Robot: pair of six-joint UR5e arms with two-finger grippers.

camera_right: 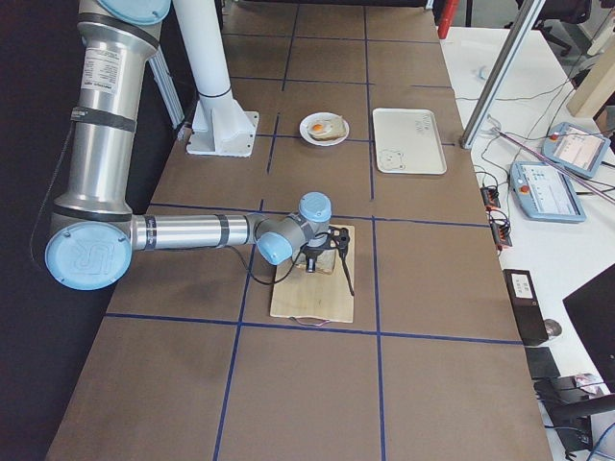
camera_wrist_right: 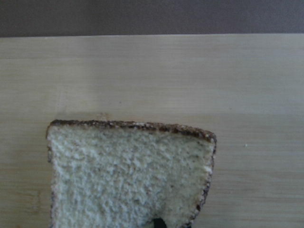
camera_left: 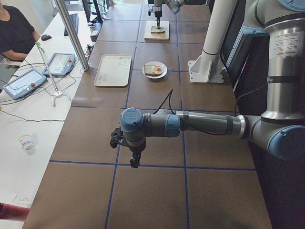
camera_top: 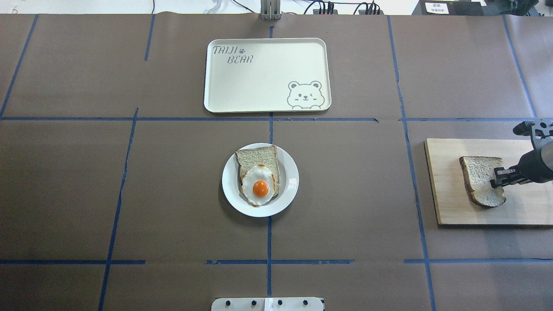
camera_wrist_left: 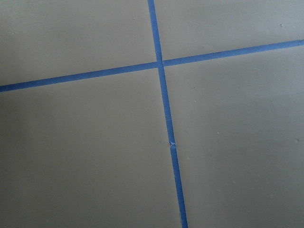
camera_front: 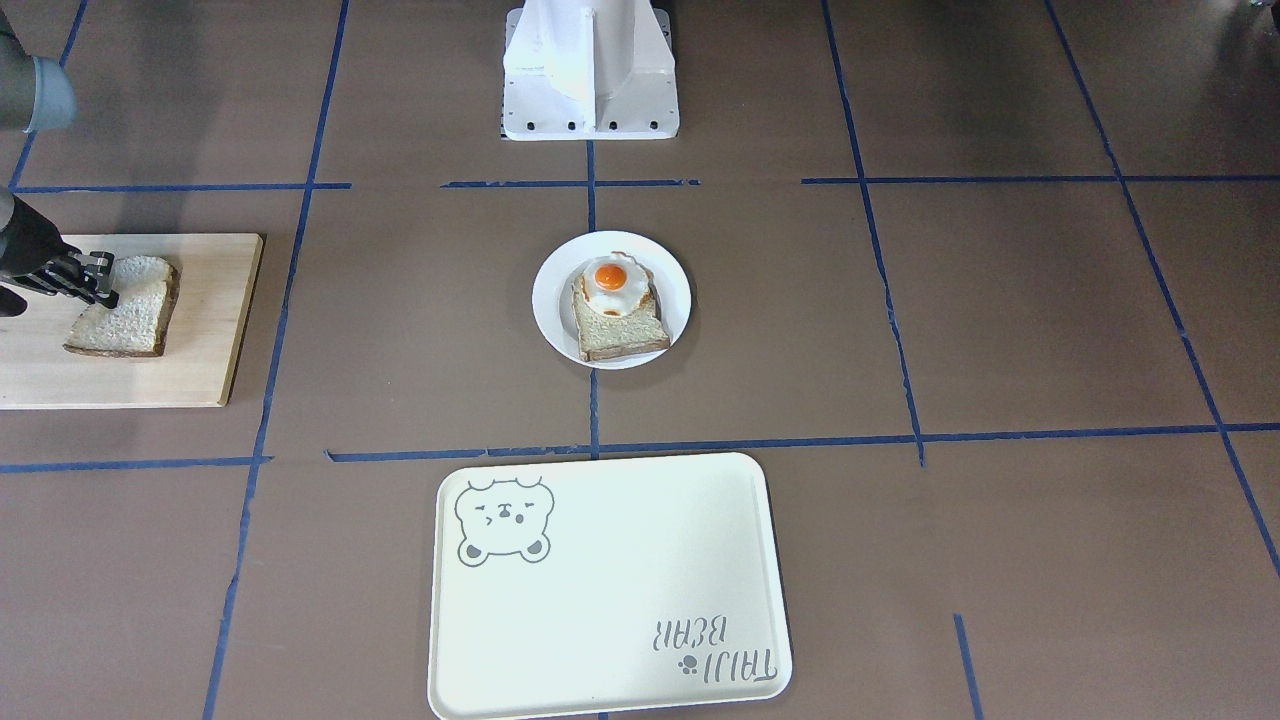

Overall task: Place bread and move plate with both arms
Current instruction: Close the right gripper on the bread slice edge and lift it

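Note:
The bread lies on a wooden board at the table's right end, its gripper-side edge slightly raised. My right gripper is shut on that edge; it also shows in the front-facing view. The right wrist view shows the speckled crumb up close. The white plate sits mid-table and holds a paler slice with a fried egg. My left gripper hovers over bare table at the left end, far from the plate; I cannot tell whether it is open or shut.
A cream rectangular tray with a bear drawing lies beyond the plate, on the far side from the robot's base. Blue tape lines cross the brown table. An operator sits at a side desk.

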